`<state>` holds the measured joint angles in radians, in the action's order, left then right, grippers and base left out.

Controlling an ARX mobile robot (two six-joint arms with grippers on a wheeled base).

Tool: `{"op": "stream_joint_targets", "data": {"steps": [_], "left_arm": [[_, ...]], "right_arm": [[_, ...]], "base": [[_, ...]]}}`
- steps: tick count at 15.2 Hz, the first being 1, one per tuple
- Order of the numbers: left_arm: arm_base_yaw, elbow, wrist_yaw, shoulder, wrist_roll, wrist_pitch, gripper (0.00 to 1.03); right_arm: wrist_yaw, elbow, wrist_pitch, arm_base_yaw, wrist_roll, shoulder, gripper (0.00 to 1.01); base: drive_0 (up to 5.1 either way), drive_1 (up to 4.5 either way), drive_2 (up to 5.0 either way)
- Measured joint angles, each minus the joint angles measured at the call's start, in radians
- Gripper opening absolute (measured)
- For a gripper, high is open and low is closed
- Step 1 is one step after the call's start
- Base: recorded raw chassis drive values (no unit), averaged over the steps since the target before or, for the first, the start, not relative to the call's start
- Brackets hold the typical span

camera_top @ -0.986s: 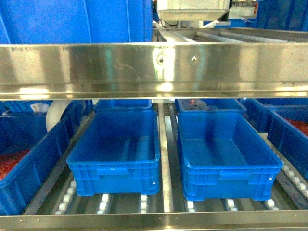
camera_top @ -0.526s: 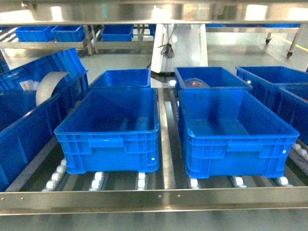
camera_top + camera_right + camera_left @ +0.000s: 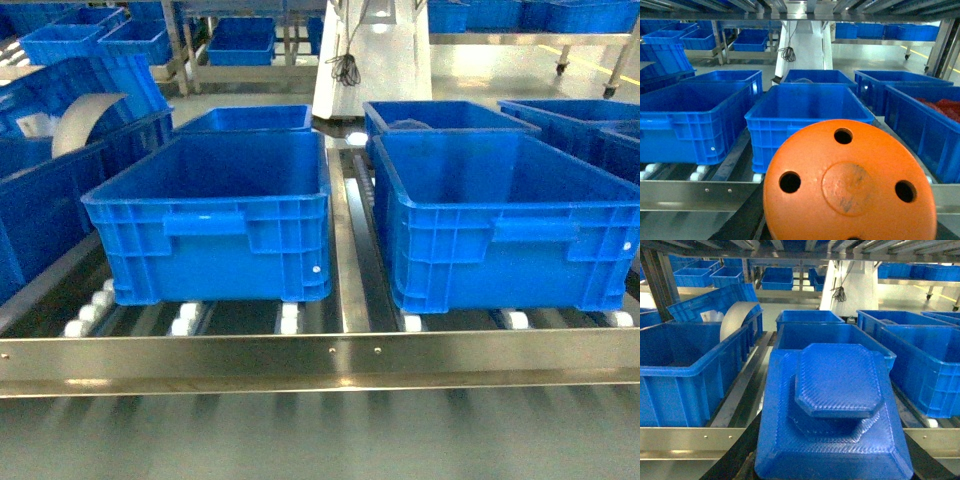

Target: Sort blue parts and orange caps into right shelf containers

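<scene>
- Blue part [image 3: 832, 415], a flat stepped piece with an octagonal raised top, fills the lower part of the left wrist view, so it appears to be carried at the left hand; the fingers are hidden beneath it and I cannot tell how they stand.
- Orange cap [image 3: 850, 185], a round disc with holes, likewise blocks the right wrist view; the right hand's grip is hidden, so I cannot tell its state either.
- Two containers sit side by side on the roller shelf [image 3: 320, 360]: the left container [image 3: 215, 215] and the right container [image 3: 500, 225].
- The right wrist view shows the nearest crate's interior bare.
- Judging from this, sorting has barely begun: both pieces remain to be dropped in.
- Neither hand shows in the head view.
</scene>
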<state>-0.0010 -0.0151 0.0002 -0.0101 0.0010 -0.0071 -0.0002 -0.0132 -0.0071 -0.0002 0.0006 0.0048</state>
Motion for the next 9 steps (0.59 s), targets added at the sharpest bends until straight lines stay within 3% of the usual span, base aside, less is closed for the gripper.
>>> {"op": "stream_joint_targets", "data": {"steps": [9], "left_arm": [[0.000,0.000,0.000,0.000,0.000,-0.001,0.43]], "right_arm": [[-0.001,0.000,0.000,0.000,-0.001,0.000,0.45]], "base": [[0.0,0.00,0.0]]}}
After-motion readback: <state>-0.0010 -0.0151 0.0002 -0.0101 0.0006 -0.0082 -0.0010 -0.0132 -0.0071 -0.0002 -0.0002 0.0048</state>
